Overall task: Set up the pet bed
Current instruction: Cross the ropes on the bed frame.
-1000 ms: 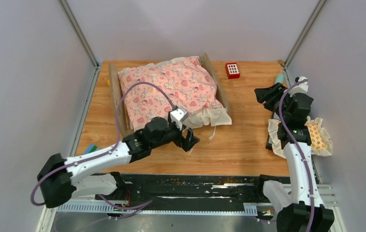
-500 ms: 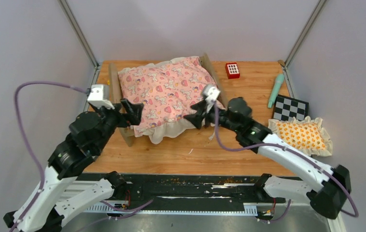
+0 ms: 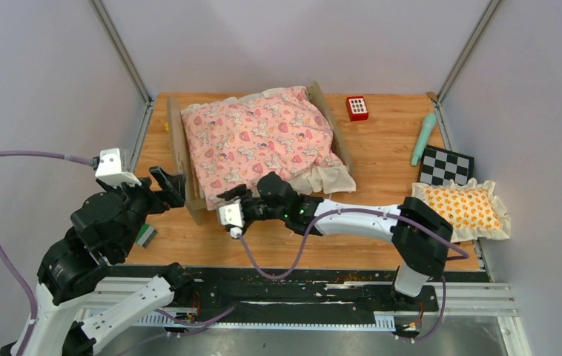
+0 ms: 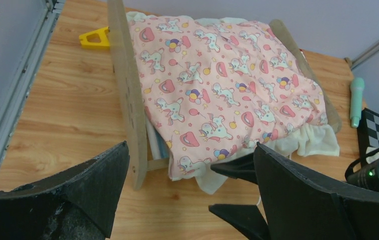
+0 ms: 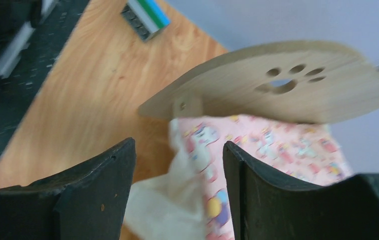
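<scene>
1. Nearest you, the table (image 3: 359,230) shows a strip of bare wood along its near edge. A green-and-blue block (image 3: 144,234) lies at the near left, close under your left arm.
2. Your left gripper (image 3: 168,185) hovers with its fingers spread wide and nothing between them. It is just off the near end of the headboard (image 5: 277,85) and not touching it.
3. Your right gripper (image 5: 178,145) sits low at the bed's near left corner, its arm stretched across the front of the table. Its fingers are apart with the ruffle in the gap. That view is blurred, so you cannot tell whether the cloth touches a finger.
4. The pet bed (image 3: 263,141) stands left of centre in the far half, with the headboard on its left. The quilt (image 4: 227,90) covers it, and its cream ruffle spills over the near side onto the wood. The striped mattress (image 4: 155,145) peeks out beside the headboard.
5. To the right there is open wood as far as the orange pillow (image 3: 463,208) at the table's right edge. A checkered card (image 3: 447,165) lies just behind the pillow, and a teal stick (image 3: 422,139) lies beyond that.
6. Farthest away, a red block (image 3: 356,107) sits near the far edge, and a yellow piece (image 4: 95,37) lies behind the headboard by the left rail.
</scene>
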Tool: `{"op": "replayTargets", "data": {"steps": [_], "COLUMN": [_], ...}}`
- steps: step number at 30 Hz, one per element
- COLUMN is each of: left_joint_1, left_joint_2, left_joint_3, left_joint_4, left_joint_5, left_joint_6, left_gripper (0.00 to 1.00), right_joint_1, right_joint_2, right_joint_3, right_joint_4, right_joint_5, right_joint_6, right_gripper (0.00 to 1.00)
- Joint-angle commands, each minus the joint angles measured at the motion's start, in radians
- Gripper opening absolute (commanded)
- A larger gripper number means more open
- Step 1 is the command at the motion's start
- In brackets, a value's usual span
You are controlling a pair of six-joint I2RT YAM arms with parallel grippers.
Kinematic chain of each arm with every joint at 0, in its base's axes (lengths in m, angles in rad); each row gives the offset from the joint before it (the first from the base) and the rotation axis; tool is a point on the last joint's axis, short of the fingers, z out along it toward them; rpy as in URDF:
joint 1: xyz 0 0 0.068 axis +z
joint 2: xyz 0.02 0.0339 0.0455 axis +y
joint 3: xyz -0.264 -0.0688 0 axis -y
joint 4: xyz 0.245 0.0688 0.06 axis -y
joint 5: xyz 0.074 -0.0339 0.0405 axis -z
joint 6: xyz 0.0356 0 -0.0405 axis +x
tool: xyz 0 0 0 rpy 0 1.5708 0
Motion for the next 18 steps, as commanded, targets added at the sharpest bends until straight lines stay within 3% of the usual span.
{"op": "replayTargets", "data": {"steps": [1, 11, 18], "left_joint_1": [0.005, 0.004, 0.005], "left_joint_2": [-0.013, -0.077, -0.087], "left_joint_3": [0.036, -0.019, -0.024], "left_joint_4": [-0.041, -0.043, -0.038], "left_joint_5": [-0.014, 0.031, 0.037], "left_joint_6": [0.008, -0.028, -0.034], "left_gripper": [1.00, 1.00, 1.00], "right_joint_1": [0.011, 0.014, 0.014], "right_joint_2": [0.101, 0.261, 0.288], "right_joint_3": [0.165, 0.380, 0.380], "right_joint_4": [0.087, -0.241, -0.298], "right_joint_5": [0.045, 0.012, 0.073], "right_joint_6": [-0.155, -0.306, -0.315], "right_gripper": [0.65, 0.66, 0.65]}}
